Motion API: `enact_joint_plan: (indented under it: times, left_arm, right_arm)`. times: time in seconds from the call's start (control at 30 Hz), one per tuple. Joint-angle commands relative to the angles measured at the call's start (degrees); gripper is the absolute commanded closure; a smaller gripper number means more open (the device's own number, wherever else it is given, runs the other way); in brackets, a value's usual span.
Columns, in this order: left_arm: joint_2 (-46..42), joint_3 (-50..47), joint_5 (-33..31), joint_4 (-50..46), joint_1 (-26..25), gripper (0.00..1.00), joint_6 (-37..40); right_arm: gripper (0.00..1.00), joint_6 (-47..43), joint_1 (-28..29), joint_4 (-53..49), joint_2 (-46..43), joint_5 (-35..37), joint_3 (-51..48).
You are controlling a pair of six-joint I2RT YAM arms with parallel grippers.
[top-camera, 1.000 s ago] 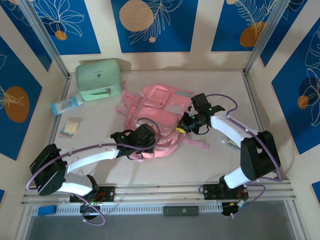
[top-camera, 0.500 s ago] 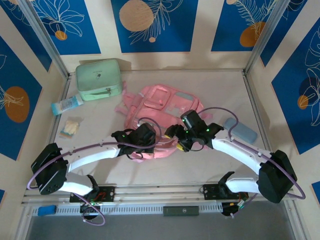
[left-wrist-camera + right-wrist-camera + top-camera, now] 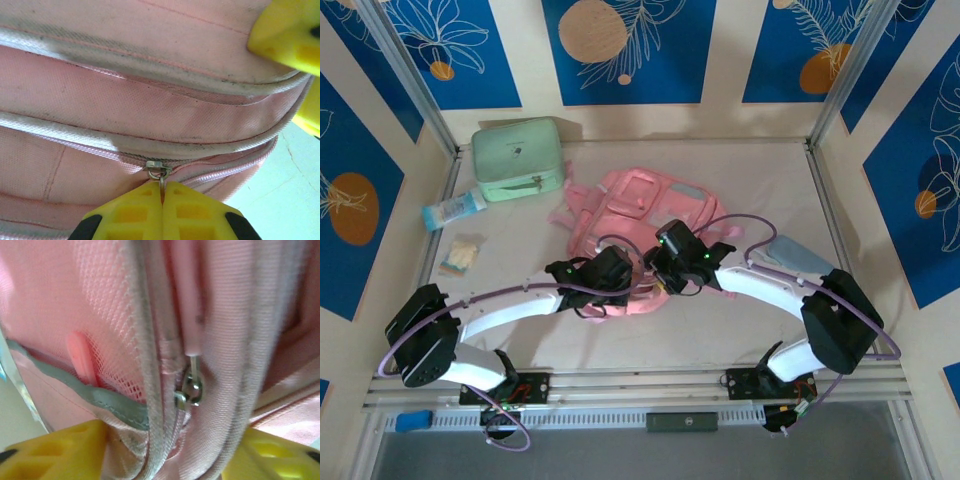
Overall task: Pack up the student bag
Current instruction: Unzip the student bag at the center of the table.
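The pink student bag (image 3: pixel 630 205) lies flat in the middle of the table. My left gripper (image 3: pixel 634 282) sits at its near edge, and in the left wrist view it (image 3: pixel 163 192) is shut on the metal zipper pull (image 3: pixel 159 172) of a closed zip. My right gripper (image 3: pixel 660 284) is just to the right of it, with one of its yellow fingers (image 3: pixel 287 35) at the top right of the left wrist view. In the right wrist view my right gripper (image 3: pixel 165 452) has a bunched fold of the bag (image 3: pixel 165 340) between its open fingers, below a second zipper slider (image 3: pixel 191 387).
A mint green zip case (image 3: pixel 518 158) stands at the back left. A blue-and-white tube (image 3: pixel 453 209) and a small packet (image 3: pixel 460 255) lie along the left side. A light blue flat case (image 3: pixel 790 258) lies right of the bag, beside my right arm.
My right gripper has swung left from the bag's right side to its near edge, beside the left gripper, opening on the way and closing round a fold. The left arm has held still.
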Motion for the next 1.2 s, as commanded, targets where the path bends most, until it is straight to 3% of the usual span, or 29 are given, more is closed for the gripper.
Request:
enact_joint_plan:
  times: [0.0, 0.17, 0.23, 0.37, 0.4, 0.47, 0.5, 0.6, 0.7, 0.73, 0.83, 0.93, 1.03, 1.17]
  left_arm:
    - [-0.2, 1.0, 0.7, -1.3, 0.1, 1.0, 1.2]
    - [-2.1, 0.8, -0.6, -5.3, 0.2, 1.0, 1.1]
    - [-3.8, -0.1, -0.2, -7.1, 0.2, 1.0, 0.8]
    - [-7.6, -2.4, -0.3, -12.2, 0.2, 1.0, -0.3]
    - [-8.7, -3.3, -0.5, -13.0, 0.2, 1.0, -0.4]
    - [-9.9, -4.8, -0.1, -13.1, 0.3, 1.0, -0.3]
    - [-9.8, -5.0, 0.0, -13.5, 0.5, 1.0, -0.3]
    - [-8.8, -4.2, -0.3, -14.9, 0.7, 1.0, 0.5]
    - [-8.2, -3.5, -1.4, -15.0, 1.0, 1.0, 0.7]
    - [-8.2, -3.4, -1.1, -14.0, 1.0, 1.0, 0.9]
    - [-7.7, -3.4, 0.9, -9.0, 1.0, 1.0, 0.9]
    - [-6.0, -2.1, 1.3, -7.6, 1.0, 1.0, 1.0]
    - [-5.3, -1.8, 1.6, -5.9, 1.0, 1.0, 1.1]
    - [-5.0, -2.2, 2.3, -3.9, 1.0, 1.0, 1.2]
  right_arm:
    - [0.65, -1.3, -0.1, 5.3, 1.2, 4.3, 2.6]
    - [0.9, -7.6, -1.6, 3.3, -1.2, 1.4, 2.2]
    - [0.99, -12.9, -4.6, 2.5, -3.3, -3.1, 1.5]
    - [1.0, -23.3, -16.0, -2.2, -6.9, -12.0, 0.7]
    - [1.0, -25.6, -20.3, -1.2, -7.0, -17.2, 0.3]
    - [1.0, -30.4, -27.4, -2.4, -4.5, -25.7, 2.8]
    - [1.0, -32.6, -29.9, -6.2, -2.9, -26.1, 5.7]
    - [1.0, -34.4, -34.1, -4.8, -1.8, -30.4, 8.0]
    - [1.0, -34.6, -33.9, -6.6, -1.3, -30.6, 10.4]
    - [0.96, -34.3, -33.4, -7.5, -1.3, -30.3, 10.6]
    - [0.68, -30.7, -29.4, -4.9, -2.4, -30.9, 6.7]
    - [0.47, -25.8, -24.9, -3.4, -4.2, -29.0, 1.9]
    - [0.34, -18.7, -20.5, 2.6, -7.5, -27.2, -4.6]
    - [0.3, -11.7, -12.3, 5.6, -8.9, -20.1, -7.3]
